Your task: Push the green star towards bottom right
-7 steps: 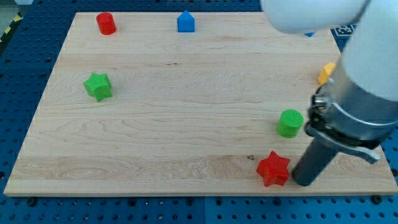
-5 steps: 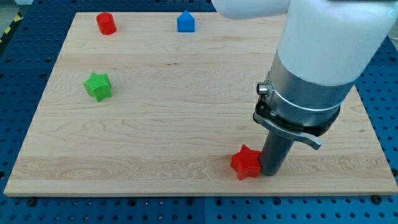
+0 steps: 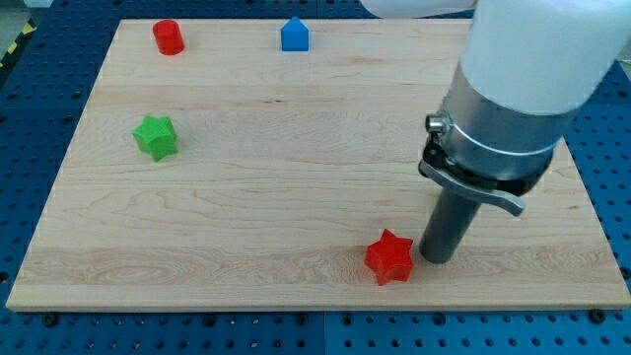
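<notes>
The green star (image 3: 156, 136) lies on the wooden board (image 3: 276, 187) at the view's left, a little above mid-height. My tip (image 3: 438, 258) rests on the board near the view's bottom right, far from the green star. It stands just right of the red star (image 3: 389, 257), with a small gap between them. The arm's white and grey body hides the board behind it at the right.
A red cylinder (image 3: 169, 36) stands at the top left. A blue house-shaped block (image 3: 295, 35) stands at the top middle. The board's bottom edge runs just below the red star.
My tip pushed the red star to the left along the bottom, then drew back slightly to the right. The arm now hides the green cylinder and the yellow block. The green star has not moved.
</notes>
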